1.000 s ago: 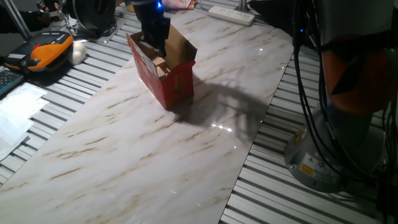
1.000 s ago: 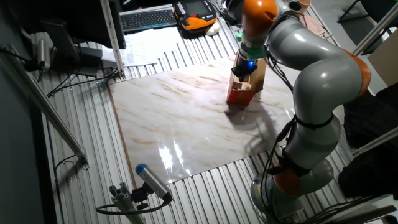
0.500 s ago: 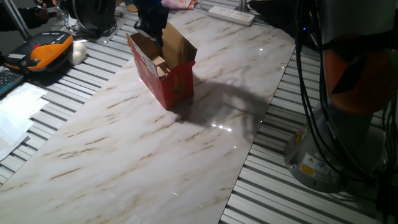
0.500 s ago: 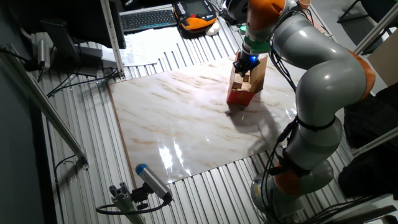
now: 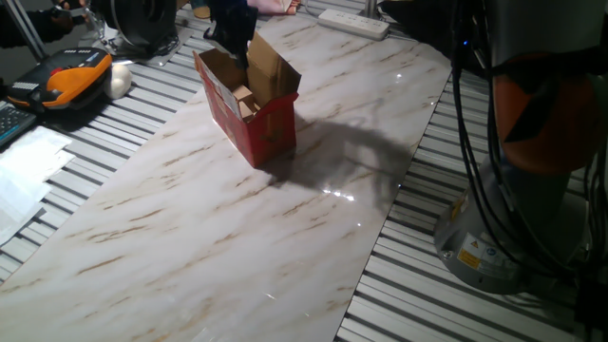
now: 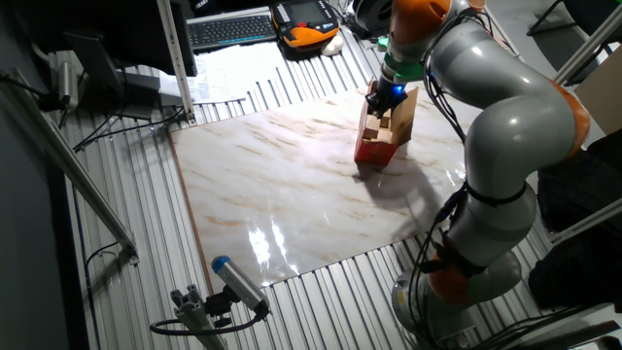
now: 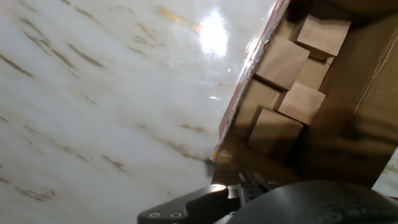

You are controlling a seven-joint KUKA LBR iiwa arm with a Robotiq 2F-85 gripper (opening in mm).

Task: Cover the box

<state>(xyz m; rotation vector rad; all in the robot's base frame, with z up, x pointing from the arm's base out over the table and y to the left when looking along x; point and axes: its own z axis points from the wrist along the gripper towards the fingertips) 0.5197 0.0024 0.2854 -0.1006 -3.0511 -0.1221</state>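
The box is a small red carton on the far part of the marble table, its top open and its brown flaps standing up. Several wooden blocks lie inside it. My gripper hangs just above the rear flap, over the box's far end; the other fixed view shows the gripper above the box too. In the hand view I look down on the box's brown inner wall and the blocks. The dark housing shows there, the fingers beside it at the bottom edge.
The marble tabletop lies on a slatted metal bench. An orange-and-black device and papers lie at the left, a white power strip at the back. The arm's base stands at the right.
My gripper has risen from inside the box's rear end to just above the flap. The box and its flaps stand as before.
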